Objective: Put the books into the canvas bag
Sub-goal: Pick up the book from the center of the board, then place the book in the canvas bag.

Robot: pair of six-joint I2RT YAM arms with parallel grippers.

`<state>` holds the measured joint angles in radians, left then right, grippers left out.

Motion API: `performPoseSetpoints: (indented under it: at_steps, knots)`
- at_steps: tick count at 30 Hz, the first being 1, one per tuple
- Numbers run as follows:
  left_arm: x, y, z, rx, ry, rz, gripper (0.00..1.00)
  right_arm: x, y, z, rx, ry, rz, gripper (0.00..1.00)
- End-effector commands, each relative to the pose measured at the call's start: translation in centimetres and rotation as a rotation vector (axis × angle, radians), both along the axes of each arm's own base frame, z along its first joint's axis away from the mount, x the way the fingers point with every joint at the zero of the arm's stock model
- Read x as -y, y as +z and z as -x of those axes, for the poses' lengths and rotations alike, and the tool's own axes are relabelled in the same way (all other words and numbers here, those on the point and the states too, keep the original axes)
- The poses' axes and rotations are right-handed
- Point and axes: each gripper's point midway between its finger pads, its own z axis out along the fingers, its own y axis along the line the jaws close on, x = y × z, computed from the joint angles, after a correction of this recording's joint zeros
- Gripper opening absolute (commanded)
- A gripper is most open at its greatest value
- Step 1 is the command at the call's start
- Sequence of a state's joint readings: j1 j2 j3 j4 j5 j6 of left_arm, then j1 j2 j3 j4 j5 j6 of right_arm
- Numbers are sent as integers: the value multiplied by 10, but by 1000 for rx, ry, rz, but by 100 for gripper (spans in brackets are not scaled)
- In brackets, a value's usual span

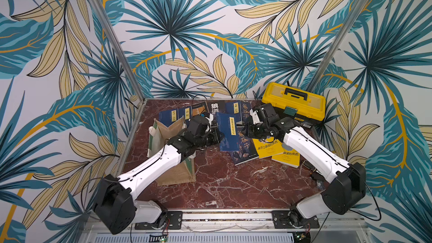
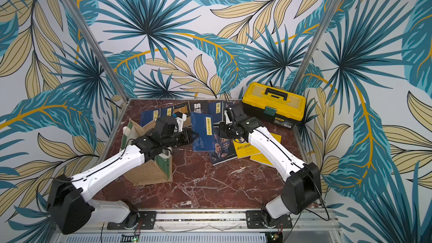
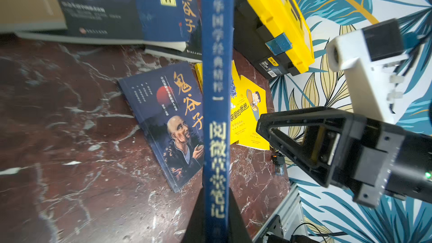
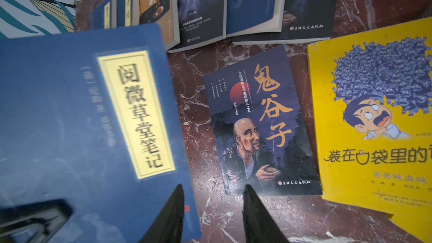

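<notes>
My left gripper (image 3: 216, 191) is shut on the spine end of a navy book (image 3: 217, 71) with a yellow title strip and holds it upright above the table (image 1: 228, 132), right of the canvas bag (image 1: 177, 174). The tan bag stands open under my left arm. Beside the held book my right gripper (image 4: 213, 189) is open, with the book clear of its fingers. More books lie flat: a navy row at the back (image 1: 184, 113), a dark one with a bald man (image 4: 259, 125) and two yellow ones (image 1: 266, 149).
A yellow-and-black toolbox (image 1: 294, 101) sits at the back right corner, close behind my right wrist. Metal frame posts and patterned walls enclose the red marble table (image 1: 233, 183). A small blue part (image 3: 279, 169) lies by the right edge.
</notes>
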<state>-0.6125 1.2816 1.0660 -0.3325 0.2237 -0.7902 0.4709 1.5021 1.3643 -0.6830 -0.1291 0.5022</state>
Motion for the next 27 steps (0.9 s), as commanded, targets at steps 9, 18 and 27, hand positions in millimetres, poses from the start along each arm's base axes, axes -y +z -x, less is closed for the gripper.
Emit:
performPoseSetpoints:
  at_steps: [9,18,27]
  knots:
    - [-137,107,68,419,291,-147,0,-72,41,11,65,112,-67,43]
    - [-216,114,127,505,474,-212,0,-188,62,27,97,313,-145,43]
    - [-243,98,152,484,541,-197,0,-260,41,41,53,436,-158,46]
